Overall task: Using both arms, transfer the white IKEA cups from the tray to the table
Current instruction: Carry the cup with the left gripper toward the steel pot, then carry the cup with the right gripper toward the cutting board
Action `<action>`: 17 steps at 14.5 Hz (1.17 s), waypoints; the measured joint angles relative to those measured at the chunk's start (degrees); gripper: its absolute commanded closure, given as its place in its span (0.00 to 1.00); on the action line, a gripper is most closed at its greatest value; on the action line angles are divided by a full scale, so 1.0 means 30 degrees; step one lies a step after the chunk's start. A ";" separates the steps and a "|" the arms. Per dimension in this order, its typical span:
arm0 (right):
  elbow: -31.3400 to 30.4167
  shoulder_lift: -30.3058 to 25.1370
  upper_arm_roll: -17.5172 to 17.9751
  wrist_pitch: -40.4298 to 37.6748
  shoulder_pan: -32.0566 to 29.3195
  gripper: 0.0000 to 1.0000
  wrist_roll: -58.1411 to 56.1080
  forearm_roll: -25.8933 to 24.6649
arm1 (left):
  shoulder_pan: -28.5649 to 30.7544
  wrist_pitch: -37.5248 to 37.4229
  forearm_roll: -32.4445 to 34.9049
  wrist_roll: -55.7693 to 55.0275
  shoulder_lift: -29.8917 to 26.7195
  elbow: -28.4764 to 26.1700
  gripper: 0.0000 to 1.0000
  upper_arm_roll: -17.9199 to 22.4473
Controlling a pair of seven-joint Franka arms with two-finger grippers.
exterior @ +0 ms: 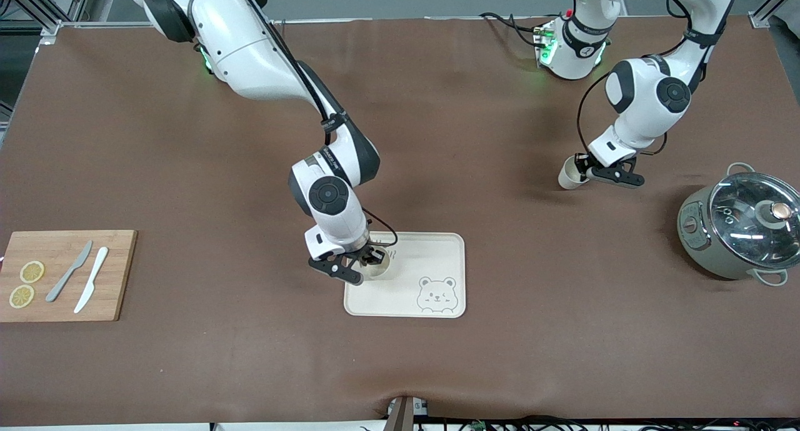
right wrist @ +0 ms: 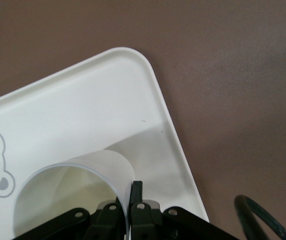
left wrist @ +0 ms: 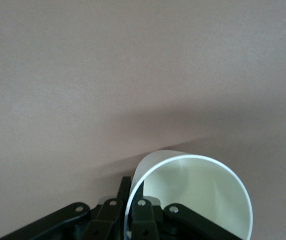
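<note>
Cups were both pinched by the rim: right gripper [exterior: 370,260] clamped on the second cup [exterior: 379,263], upright on the tray [exterior: 437,256], needing a straight lift; left gripper [exterior: 587,170] held the first cup [exterior: 570,173] over the table [exterior: 437,137]

One cup [exterior: 379,263] on tray [exterior: 431,256]; other cup [exterior: 569,174] over table [exterior: 187,168]

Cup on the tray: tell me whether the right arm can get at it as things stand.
Yes, it looks so. The right gripper is already shut on the rim of that cup on the tray, with nothing between them. The left gripper holds the other cup elsewhere.
</note>
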 measured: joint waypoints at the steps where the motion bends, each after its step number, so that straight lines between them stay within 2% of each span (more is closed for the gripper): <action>1: 0.0143 -0.0043 -0.0009 -0.0039 -0.0024 1.00 0.0000 0.0010 | 0.0110 0.0171 -0.0002 0.0201 0.0100 -0.0001 1.00 0.0000; 5: 0.0400 -0.0940 -0.0141 -0.1857 -0.0382 1.00 -0.0823 0.0011 | 0.0516 0.0852 -0.0007 0.0801 0.0619 0.0006 1.00 0.0000; 6: 0.0403 -0.1374 -0.0158 -0.2660 -0.0599 1.00 -0.1445 0.0011 | 0.0516 0.0865 -0.0013 0.0842 0.0618 0.0011 0.83 -0.0008; 7: 0.0385 -0.1850 -0.0179 -0.3444 -0.0889 1.00 -0.2154 0.0012 | 0.0517 0.0868 -0.0013 0.0860 0.0618 0.0013 0.33 -0.0009; 8: 0.0260 -0.2377 -0.0195 -0.4049 -0.1236 1.00 -0.2978 0.0012 | 0.0521 0.0898 -0.0014 0.0868 0.0625 0.0014 0.00 -0.0008; 10: -0.0632 -0.3600 -0.0212 -0.4576 -0.2061 1.00 -0.4878 0.0013 | 0.0521 0.0966 -0.0014 0.0884 0.0691 0.0017 0.00 -0.0011; 17: -0.6171 -0.8082 -0.0250 -0.4677 -0.4672 1.00 -1.0607 0.0020 | 0.0803 0.0984 -0.0016 0.0913 0.0608 0.0103 0.00 -0.0007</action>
